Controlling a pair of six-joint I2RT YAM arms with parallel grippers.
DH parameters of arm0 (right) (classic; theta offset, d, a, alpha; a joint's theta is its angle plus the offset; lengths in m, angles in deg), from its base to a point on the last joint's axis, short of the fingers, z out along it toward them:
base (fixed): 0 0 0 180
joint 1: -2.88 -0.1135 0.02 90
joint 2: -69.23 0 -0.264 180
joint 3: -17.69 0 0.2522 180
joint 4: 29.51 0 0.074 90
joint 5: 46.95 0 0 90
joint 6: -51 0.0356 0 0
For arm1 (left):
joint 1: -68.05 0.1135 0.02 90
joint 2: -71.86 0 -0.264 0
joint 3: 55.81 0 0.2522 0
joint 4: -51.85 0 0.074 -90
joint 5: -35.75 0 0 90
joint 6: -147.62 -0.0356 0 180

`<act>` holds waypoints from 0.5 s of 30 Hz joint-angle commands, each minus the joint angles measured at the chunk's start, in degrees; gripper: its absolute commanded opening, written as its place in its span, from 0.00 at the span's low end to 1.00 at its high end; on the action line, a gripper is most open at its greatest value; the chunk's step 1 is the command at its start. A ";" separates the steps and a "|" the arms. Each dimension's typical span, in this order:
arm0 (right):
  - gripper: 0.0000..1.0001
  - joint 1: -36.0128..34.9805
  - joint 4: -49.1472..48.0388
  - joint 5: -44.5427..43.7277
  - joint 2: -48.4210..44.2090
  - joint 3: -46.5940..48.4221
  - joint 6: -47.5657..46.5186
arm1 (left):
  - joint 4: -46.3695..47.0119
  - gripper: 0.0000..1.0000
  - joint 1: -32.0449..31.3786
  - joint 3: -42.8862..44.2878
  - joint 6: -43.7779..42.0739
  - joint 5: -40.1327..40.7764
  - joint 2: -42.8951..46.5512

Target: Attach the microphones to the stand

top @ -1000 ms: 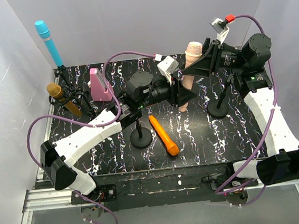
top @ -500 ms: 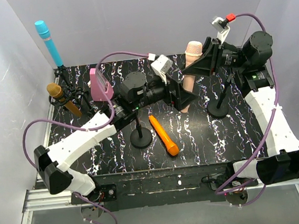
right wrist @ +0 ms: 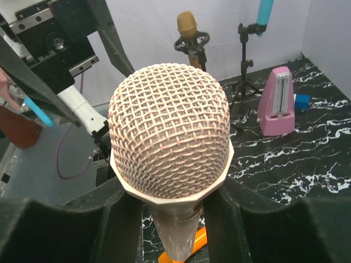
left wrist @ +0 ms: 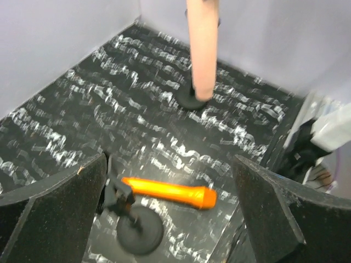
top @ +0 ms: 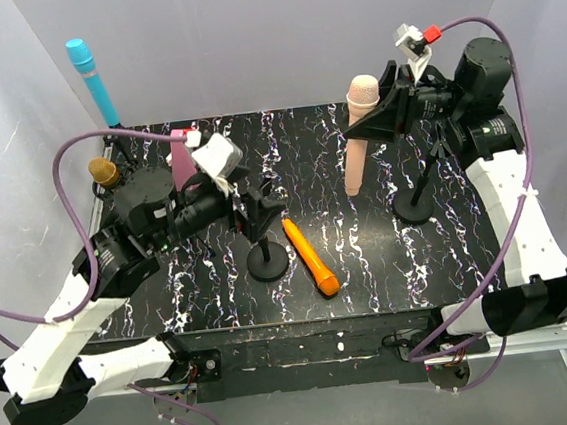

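1. The right gripper is seen at the upper right of the top view. Its jaws are clamped on the peach-pink microphone just under the rounded head.
2. In the right wrist view that mic's mesh head fills the middle of the frame. A black finger is pressed against the body on each side, so there's no doubt about the grip.
3. The mic is held roughly upright, head up, leaning a little. Its lower end is high above the table.
4. The left gripper is found left of centre in the top view, with its jaws spread wide. Nothing is held or touched.
5. In the left wrist view the two fingers are parked at the lower corners, with the orange microphone and the short stand seen in the gap.
6. The orange microphone is lying flat on the table at lower centre, just right of a short stand with a round base. The open left jaws are hanging right above that stand.
7. The cyan-blue microphone is already clipped up, head high, at the upper left corner.
8. The gold microphone is seated in a holder just below it, partly covered by the left arm.
9. A second stand is seen at the right, below the right gripper, with nothing clipped to it.
10. A pink wedge block is tucked behind the left arm.
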 commanded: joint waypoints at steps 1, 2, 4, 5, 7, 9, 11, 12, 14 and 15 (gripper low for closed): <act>0.01 -0.67 6.82 0.53 1.33 2.41 -9.17 | -9.16 0.98 0.18 -6.31 -5.29 8.43 3.50; 0.01 -0.76 7.52 0.27 1.42 2.41 -9.88 | -8.37 0.98 0.18 -8.24 -5.64 10.18 4.82; 0.01 -0.85 8.32 -0.44 1.34 1.89 -10.67 | -6.44 0.98 0.18 -12.11 -5.91 15.97 7.54; 0.01 -0.85 8.41 -0.70 1.07 1.36 -10.93 | -5.13 0.98 0.18 -14.30 -6.00 16.87 9.12; 0.01 -0.94 8.67 -1.05 0.46 0.13 -11.64 | -2.93 0.98 0.09 -18.08 -6.61 16.01 12.99; 0.01 -0.94 8.67 -1.41 -0.33 -1.54 -12.17 | 0.49 0.98 0.18 -23.17 -7.14 14.25 16.86; 0.01 -1.02 8.41 -1.41 -0.68 -2.59 -12.34 | 5.84 0.98 0.18 -29.67 -8.19 12.67 20.46; 0.01 -1.20 7.97 -1.06 -0.69 -2.94 -12.26 | 9.09 0.97 0.09 -33.71 -8.46 11.97 21.96; 0.01 -1.73 7.27 -0.88 -0.68 -3.47 -11.64 | 15.60 0.96 0.18 -39.78 -8.90 11.61 23.46; 0.01 -1.99 7.01 -0.88 -0.69 -3.65 -11.38 | 19.20 0.96 0.18 -42.42 -8.99 12.30 23.55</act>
